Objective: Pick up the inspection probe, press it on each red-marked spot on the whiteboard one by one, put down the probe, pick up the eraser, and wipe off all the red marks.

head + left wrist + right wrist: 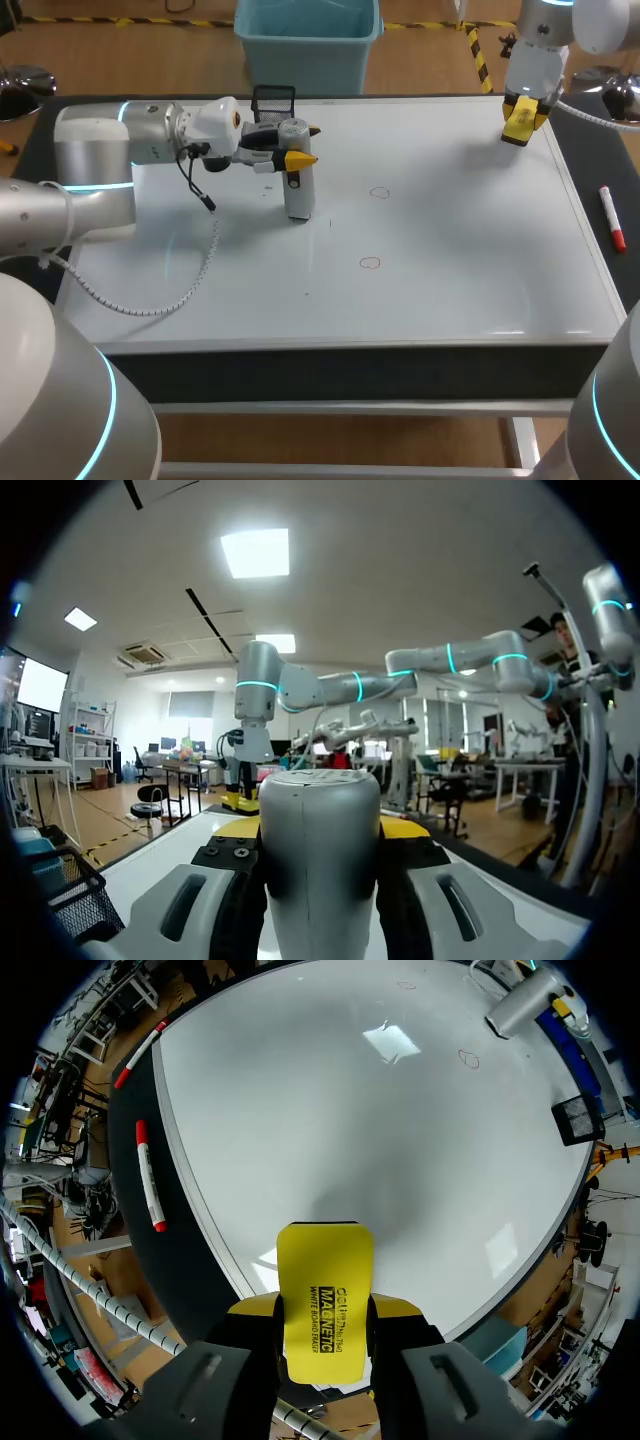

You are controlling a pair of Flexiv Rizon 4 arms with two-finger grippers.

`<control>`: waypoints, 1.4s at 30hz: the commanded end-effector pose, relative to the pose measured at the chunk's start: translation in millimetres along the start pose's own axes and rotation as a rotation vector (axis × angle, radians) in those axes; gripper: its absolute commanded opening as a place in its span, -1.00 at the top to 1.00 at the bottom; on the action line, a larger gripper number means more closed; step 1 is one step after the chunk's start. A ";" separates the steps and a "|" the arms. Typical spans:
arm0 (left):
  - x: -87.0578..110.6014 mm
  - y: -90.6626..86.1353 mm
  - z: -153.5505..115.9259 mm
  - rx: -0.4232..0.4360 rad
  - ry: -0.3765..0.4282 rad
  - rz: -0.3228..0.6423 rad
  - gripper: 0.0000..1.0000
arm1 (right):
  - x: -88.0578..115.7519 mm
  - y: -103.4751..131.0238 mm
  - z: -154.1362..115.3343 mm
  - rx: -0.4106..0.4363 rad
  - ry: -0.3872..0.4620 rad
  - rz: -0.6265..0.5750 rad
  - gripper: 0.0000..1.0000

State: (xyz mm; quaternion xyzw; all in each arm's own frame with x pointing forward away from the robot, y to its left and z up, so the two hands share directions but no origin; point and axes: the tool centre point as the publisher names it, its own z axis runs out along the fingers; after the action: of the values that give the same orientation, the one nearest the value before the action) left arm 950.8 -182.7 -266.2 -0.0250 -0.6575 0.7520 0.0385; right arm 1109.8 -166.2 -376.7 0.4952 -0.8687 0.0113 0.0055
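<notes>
A grey cylindrical probe [298, 188] stands upright over the whiteboard [460, 240], with my left gripper [301, 146] shut on its upper part. In the left wrist view the probe [320, 850] fills the gap between the fingers [404, 827]. Two small red circles are drawn on the board, one [379, 192] to the right of the probe and one [370, 263] nearer the front. My right gripper [525, 106] hangs above the board's far right corner, shut on the yellow eraser [518, 130]. The eraser [325, 1295] sticks out ahead of the right gripper's fingers.
A black mesh basket [273, 100] stands at the board's far edge behind the probe. A red marker [611, 217] lies on the dark strip right of the board, and a second marker [141, 1054] lies further along it. A coiled cable [150, 300] trails over the board's left side.
</notes>
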 end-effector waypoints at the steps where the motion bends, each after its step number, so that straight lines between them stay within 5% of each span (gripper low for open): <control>1: 0.7 -7.3 0.6 -0.002 0.001 0.006 1.00 | 0.0 -1.9 -1.5 -0.004 0.005 -0.003 1.00; 10: -6.5 -20.3 -20.7 -0.027 -0.033 0.030 1.00 | 0.0 -1.9 -1.5 -0.004 0.005 -0.003 1.00; 23: -30.1 -52.2 -98.4 -0.015 -0.207 0.083 1.00 | 0.0 -1.9 -1.5 -0.004 0.005 -0.003 1.00; 42: -63.9 -67.3 -198.3 0.003 -0.397 0.071 1.00 | 0.0 -1.9 -1.5 -0.004 0.005 -0.003 1.00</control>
State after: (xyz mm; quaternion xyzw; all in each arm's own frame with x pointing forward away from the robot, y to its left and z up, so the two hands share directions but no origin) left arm 1033.1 10.6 -229.5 0.1004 -0.6535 0.7409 -0.1183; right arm 1109.9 -166.2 -376.6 0.4951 -0.8687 0.0113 0.0056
